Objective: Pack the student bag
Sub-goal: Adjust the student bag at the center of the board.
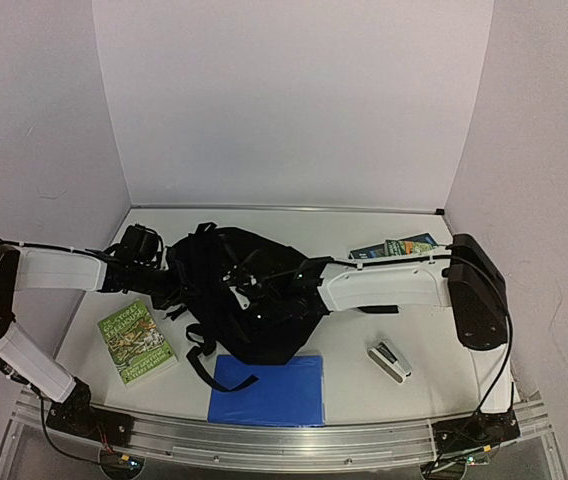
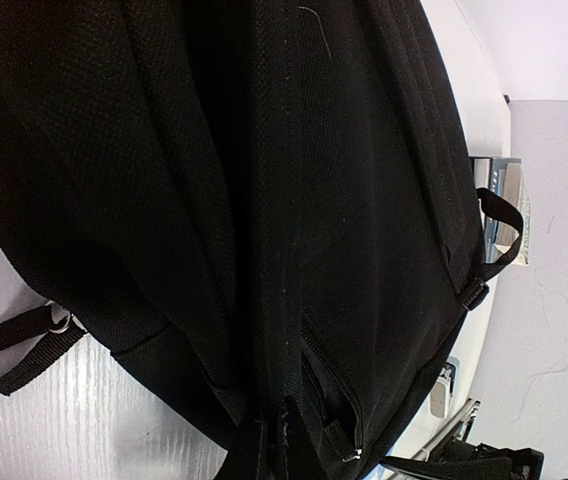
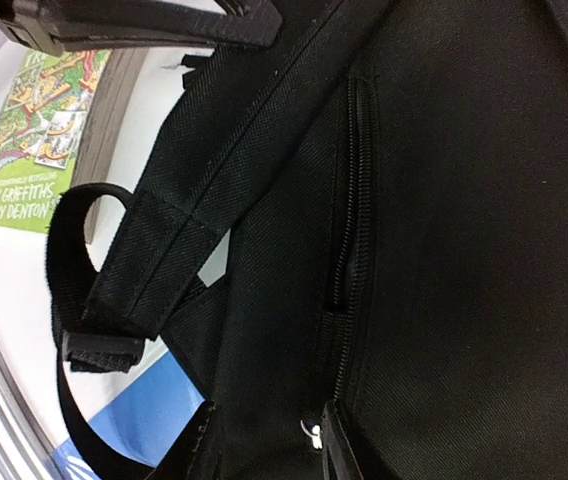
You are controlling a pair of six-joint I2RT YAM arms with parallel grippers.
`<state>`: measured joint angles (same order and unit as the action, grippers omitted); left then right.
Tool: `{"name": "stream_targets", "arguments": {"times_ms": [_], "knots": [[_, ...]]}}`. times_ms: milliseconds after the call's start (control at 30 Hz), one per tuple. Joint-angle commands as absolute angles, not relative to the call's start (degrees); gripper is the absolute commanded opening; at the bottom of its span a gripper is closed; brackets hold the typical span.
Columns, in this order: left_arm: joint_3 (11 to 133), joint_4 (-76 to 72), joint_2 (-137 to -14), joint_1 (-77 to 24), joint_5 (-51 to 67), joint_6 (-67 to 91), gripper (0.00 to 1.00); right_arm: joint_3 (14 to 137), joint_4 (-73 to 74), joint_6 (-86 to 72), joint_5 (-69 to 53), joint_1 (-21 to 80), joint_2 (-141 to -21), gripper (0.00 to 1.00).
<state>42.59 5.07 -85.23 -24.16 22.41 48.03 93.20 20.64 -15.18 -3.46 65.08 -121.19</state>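
**Student bag flat at centre of counter**
One bag, long axis running near-to-far. Two books: the green book, left, reads "ANDY GRIFFITHS & TERRY DENTON"; the second book lies far right. One blue folder touches the bag's near end. Left end effector clenched at the bag's left edge; right end effector released, astride a zip pull.

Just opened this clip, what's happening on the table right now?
Both arms are working on the black student bag lying mid-table. The left hand is shut on fabric at its side; the right hand sits open around a zip pull. A green book, blue folder and a second book lie outside, unpacked.
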Motion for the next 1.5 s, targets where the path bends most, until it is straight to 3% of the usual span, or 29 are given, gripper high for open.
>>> {"name": "stream_targets", "arguments": {"times_ms": [0, 500, 567, 733, 867, 1367, 1467], "knots": [[42.0, 4.8, -83.9, -23.6, 22.0, 47.7, 0.0, 96.9, 23.1, -14.0, -2.7, 65.3, -124.1, 0.35], [41.5, 4.0, -83.8, -23.6, 22.5, 48.1, 0.0, 101.3, 27.4, -15.2, -0.1, 64.0, -130.2, 0.39], [41.5, 4.0, -83.8, -23.6, 22.5, 48.1, 0.0, 100.9, 27.5, -15.4, 0.0, 63.9, -131.0, 0.35], [41.2, 4.1, -83.8, -23.6, 22.1, 48.1, 0.0, 99.6, 27.3, -16.2, -0.1, 63.2, -131.6, 0.1], [41.0, 4.3, -84.0, -23.5, 21.6, 48.2, 0.0, 98.5, 25.8, -16.7, -2.1, 63.2, -128.4, 0.01], [38.5, 4.8, -85.6, -21.3, 17.3, 51.6, 0.0, 87.3, 15.6, -22.2, -6.6, 63.0, -115.7, 0.0], [38.6, 5.2, -85.6, -21.3, 17.2, 50.4, 0.04, 85.0, 12.8, -23.3, -7.5, 63.0, -114.6, 0.0]]}}
